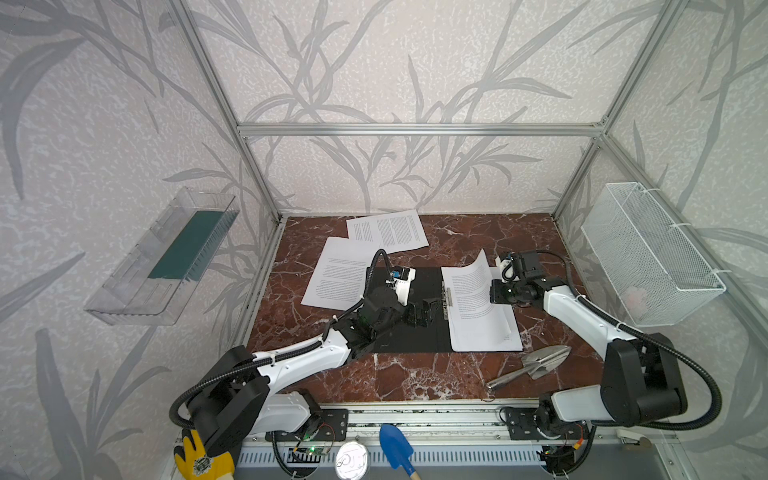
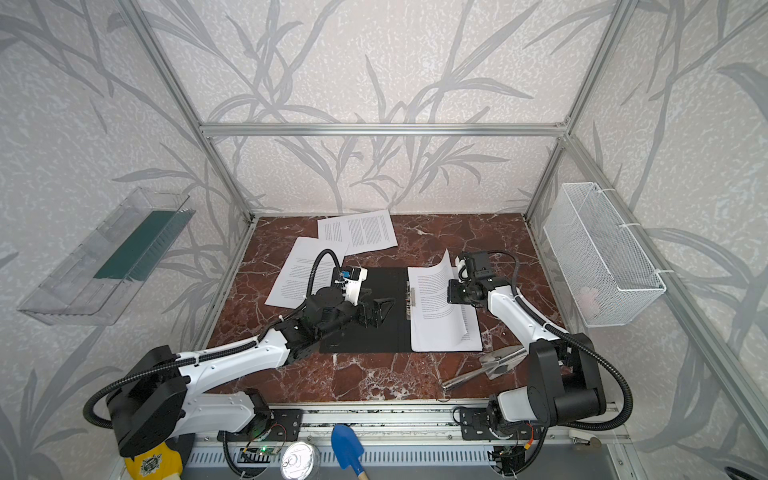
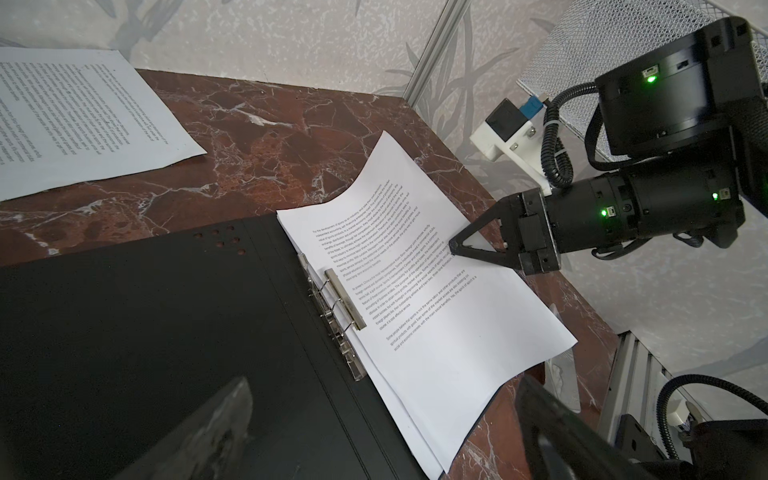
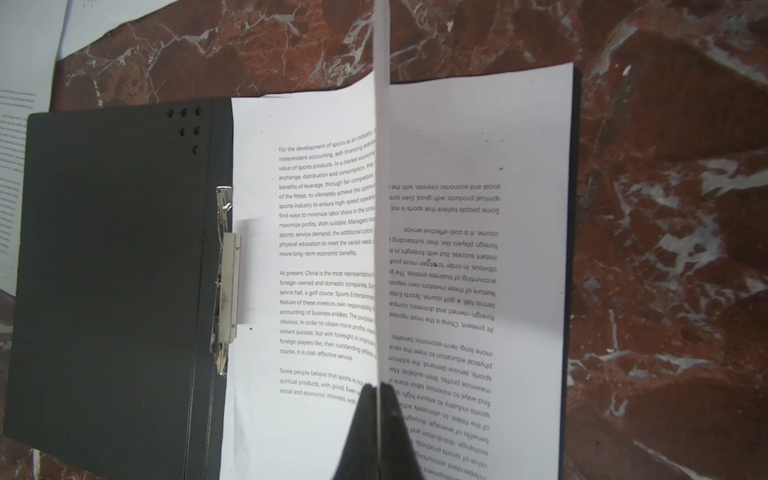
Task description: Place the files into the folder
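Between the shut fingertips of the right hand (image 4: 379, 388), the right wrist view shows one sheet (image 4: 382, 166) pinched edge-on; in both top views its curl screens that grip. Under it, files (image 1: 482, 328) lie in the open folder (image 1: 415, 336) by the metal clip (image 3: 345, 299). Beside, the left hand (image 1: 426, 311) hovers wide open, empty. Beyond it: a loose sheet (image 1: 336, 274), then a farther sheet (image 1: 388, 230), on the tabletop (image 1: 415, 382).

The white printed paper sheet (image 4: 311, 291) begins "For the development of sports as an industry", later "At present, China".
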`<state>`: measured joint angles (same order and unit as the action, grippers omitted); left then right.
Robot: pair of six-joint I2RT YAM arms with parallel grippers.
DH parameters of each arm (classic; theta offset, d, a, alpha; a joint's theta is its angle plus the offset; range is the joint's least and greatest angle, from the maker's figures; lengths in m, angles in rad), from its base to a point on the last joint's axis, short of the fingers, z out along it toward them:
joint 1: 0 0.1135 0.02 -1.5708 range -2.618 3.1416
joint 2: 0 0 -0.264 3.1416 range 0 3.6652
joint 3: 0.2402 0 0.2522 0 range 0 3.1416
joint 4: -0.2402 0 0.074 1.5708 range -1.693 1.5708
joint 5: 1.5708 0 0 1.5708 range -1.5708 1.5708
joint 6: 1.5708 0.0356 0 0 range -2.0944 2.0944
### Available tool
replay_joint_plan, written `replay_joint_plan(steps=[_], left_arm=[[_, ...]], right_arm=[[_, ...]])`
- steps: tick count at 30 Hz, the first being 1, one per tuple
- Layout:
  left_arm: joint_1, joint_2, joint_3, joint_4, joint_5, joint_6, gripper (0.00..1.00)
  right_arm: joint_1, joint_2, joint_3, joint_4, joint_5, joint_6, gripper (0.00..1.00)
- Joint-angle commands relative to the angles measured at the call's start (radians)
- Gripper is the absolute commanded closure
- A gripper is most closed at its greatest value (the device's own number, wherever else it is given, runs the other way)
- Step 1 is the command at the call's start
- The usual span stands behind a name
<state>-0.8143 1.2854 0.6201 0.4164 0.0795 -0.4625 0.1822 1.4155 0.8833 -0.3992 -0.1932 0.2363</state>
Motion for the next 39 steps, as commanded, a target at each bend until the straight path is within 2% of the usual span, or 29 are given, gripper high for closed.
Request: replay_joint_plan(steps=[1, 11, 37, 39], left_arm=[[0.0, 0.005, 0.034, -0.005, 0.0, 0.013, 0.01], [0.0, 0.009, 0.04, -0.009, 0.005, 0.009, 0.01], [0.0, 0.01, 0.041, -0.013, 0.01, 0.007, 0.01], [0.0, 0.011, 0.041, -0.013, 0.009, 0.007, 0.01]], right_arm=[[-0.004, -0.007, -0.007, 0.011, -0.028, 0.024, 1.0], [-0.004, -0.042, -0.041, 0.029, -0.073, 0.061, 1.0], [-0.004, -0.034, -0.046, 0.048, -0.11, 0.069, 1.0], [-0.004, -0.032, -0.046, 0.048, -0.108, 0.068, 0.98]])
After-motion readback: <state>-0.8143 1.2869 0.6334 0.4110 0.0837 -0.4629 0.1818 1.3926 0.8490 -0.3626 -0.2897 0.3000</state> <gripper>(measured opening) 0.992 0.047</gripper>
